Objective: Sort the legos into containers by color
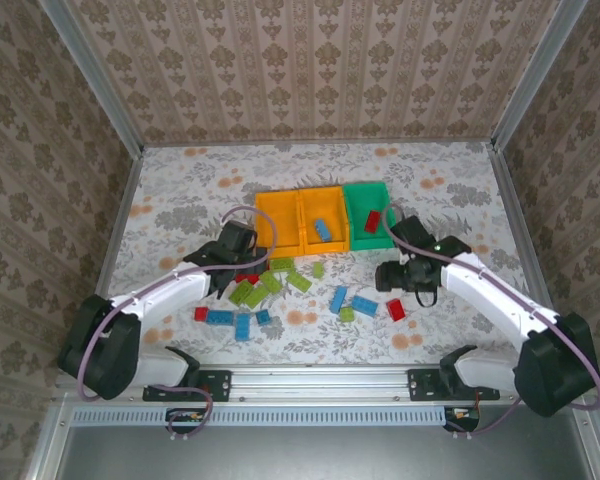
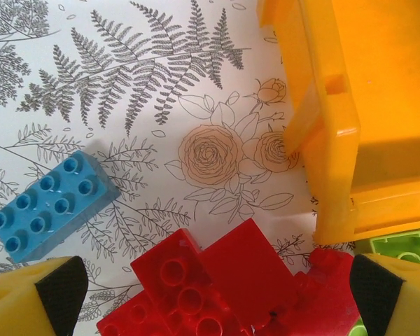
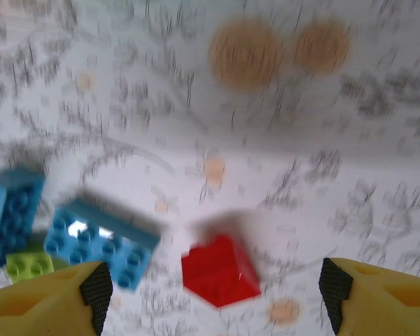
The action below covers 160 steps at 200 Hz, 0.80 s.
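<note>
Jaws gape wide, empty: left over red legos [image 2: 220, 280] by an orange container [image 2: 336, 133], right over a red lego [image 3: 219, 273].

Walls [image 1: 310, 60]: we see beige damask wallpaper on three sides.
Table cover [image 1: 180, 190]: white, with grey leaves, orange flowers.
</note>
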### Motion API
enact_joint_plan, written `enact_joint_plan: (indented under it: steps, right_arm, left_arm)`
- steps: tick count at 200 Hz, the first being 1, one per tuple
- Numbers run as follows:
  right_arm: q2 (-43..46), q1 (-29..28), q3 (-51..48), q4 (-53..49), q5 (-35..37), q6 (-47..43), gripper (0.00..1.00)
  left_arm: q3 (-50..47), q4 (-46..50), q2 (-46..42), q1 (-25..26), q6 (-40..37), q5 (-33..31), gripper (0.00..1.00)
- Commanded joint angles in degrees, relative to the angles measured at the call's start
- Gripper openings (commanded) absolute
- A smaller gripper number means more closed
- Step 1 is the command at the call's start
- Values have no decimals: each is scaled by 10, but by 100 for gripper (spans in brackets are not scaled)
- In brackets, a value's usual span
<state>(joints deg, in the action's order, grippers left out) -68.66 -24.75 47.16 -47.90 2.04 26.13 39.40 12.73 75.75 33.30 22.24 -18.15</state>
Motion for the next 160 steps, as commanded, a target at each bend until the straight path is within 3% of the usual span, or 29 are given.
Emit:
enact_joint_plan:
  steps: [1,43,160]
  right_arm:
    - [29,-22,-25,-60,43,63,80]
    - [7,-44,-43,-55,53,93,80]
    - [-106,-69,-71,37,44,69,76]
  left_arm:
    - [9,-13,5,7,-12,6,100]
    - [4,-15,3,8,-13,5,100]
    - [3,-8,0,8,-18,0,100]
